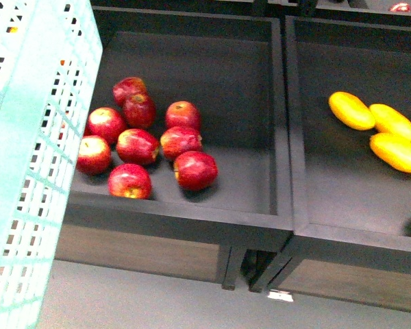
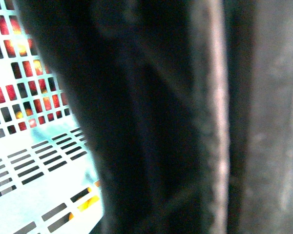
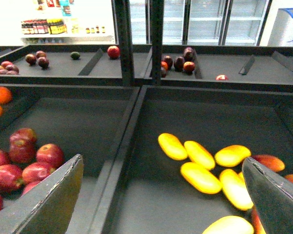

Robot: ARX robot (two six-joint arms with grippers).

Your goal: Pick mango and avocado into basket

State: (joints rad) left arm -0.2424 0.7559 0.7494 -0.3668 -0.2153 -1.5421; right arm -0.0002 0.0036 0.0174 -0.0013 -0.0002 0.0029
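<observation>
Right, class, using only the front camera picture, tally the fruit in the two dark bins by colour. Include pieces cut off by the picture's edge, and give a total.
Red apples: 9
Yellow mangoes: 5 (3 whole, 2 cut off by the right edge)
Total: 14

A dark bin [image 1: 226,89] holds red apples [image 1: 138,146], and the adjoining bin [image 1: 342,185] holds yellow mangoes [image 1: 395,152].
</observation>
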